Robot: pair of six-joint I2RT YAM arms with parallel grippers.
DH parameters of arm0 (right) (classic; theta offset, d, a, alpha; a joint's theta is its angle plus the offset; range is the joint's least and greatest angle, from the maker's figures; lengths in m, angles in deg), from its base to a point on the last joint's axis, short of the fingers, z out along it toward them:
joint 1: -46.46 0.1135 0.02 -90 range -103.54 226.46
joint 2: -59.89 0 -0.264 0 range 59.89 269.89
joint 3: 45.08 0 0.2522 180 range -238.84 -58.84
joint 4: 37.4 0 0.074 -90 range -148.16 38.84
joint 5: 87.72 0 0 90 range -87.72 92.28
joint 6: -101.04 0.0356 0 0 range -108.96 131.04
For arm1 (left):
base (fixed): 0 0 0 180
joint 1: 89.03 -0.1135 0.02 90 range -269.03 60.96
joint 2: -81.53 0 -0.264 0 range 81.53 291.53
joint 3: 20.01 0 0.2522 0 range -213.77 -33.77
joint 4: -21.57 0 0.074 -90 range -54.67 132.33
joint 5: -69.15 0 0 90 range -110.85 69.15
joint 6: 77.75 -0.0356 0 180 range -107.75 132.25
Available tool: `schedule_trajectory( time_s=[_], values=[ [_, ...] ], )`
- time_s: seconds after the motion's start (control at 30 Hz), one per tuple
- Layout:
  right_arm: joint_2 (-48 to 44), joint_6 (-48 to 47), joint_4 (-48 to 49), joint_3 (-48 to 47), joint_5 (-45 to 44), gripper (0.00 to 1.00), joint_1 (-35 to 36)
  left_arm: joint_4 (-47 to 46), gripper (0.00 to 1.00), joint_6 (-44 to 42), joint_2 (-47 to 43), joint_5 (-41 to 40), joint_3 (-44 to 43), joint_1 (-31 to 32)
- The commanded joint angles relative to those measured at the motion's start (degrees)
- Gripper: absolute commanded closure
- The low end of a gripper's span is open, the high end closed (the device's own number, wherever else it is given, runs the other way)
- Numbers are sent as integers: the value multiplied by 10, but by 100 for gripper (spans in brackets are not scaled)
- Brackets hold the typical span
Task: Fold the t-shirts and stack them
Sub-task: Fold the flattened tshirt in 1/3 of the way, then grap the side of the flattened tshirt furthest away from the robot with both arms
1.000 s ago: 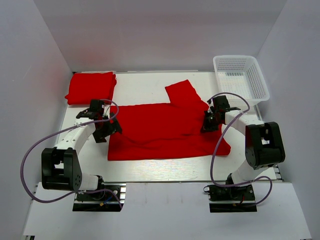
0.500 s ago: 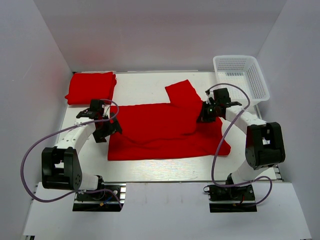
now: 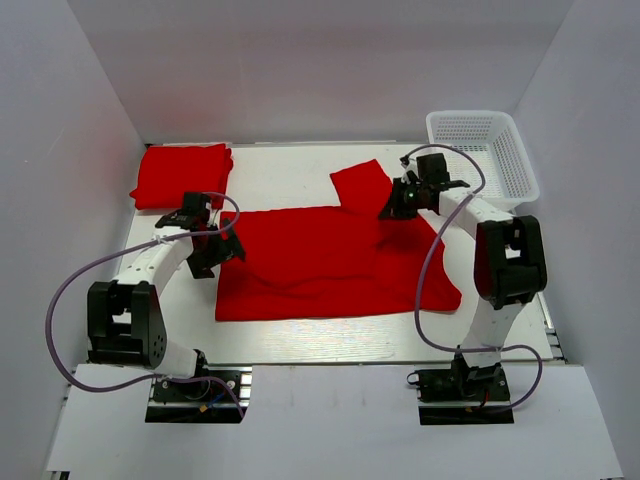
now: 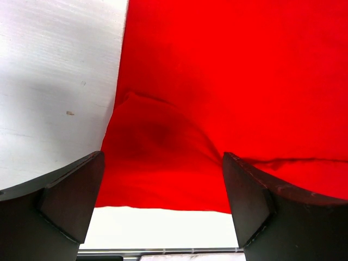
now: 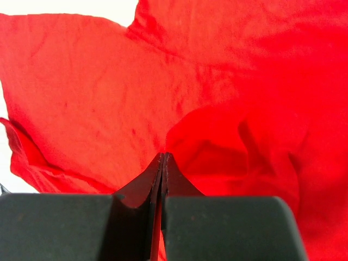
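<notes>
Hovering over the spread plain red cloth t-shirt point(image 3: 330, 260), the right claw point(image 5: 163, 157) is shut and empty, the shirt running lengthwise leftward from it to the left claw point(image 4: 163, 160), jaws wide apart over the opposite edge

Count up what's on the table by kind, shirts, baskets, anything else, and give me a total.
Red t-shirts: 2 (folded t-shirt at the far left, spread t-shirt mid-table; the folded pile may hide more)
White mesh basket: 1
Total: 3
</notes>
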Motion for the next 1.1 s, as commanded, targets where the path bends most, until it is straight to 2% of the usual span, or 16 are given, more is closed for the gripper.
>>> schedule_trajectory(
  time_s=[0.0, 0.33, 0.4, 0.43, 0.53, 0.73, 0.93, 1.07],
  values=[
    [23, 13, 24, -43, 31, 100, 10, -4, 0, -5, 4, -3, -22, -3],
    [99, -7, 47, -96, 50, 100, 56, -4, 0, -5, 10, -3, -27, -3],
    [115, -12, 41, -116, 44, 72, 63, -9, 0, -5, 10, -3, -27, -3],
    [119, -13, 41, -120, 44, 10, 66, -9, 0, -5, 10, -3, -27, -3],
    [128, -20, 27, -153, 42, 10, 65, -15, 0, -5, 17, -3, -38, -3],
    [148, -62, -5, -258, -42, 10, 62, -28, 0, 8, 56, -35, -101, -3],
    [236, -113, -61, -431, -169, 10, 57, -40, 0, 8, 158, -70, -184, -3],
    [284, -115, -52, -484, -220, 10, 52, -45, 0, 8, 219, -87, -238, -3]
  ],
)
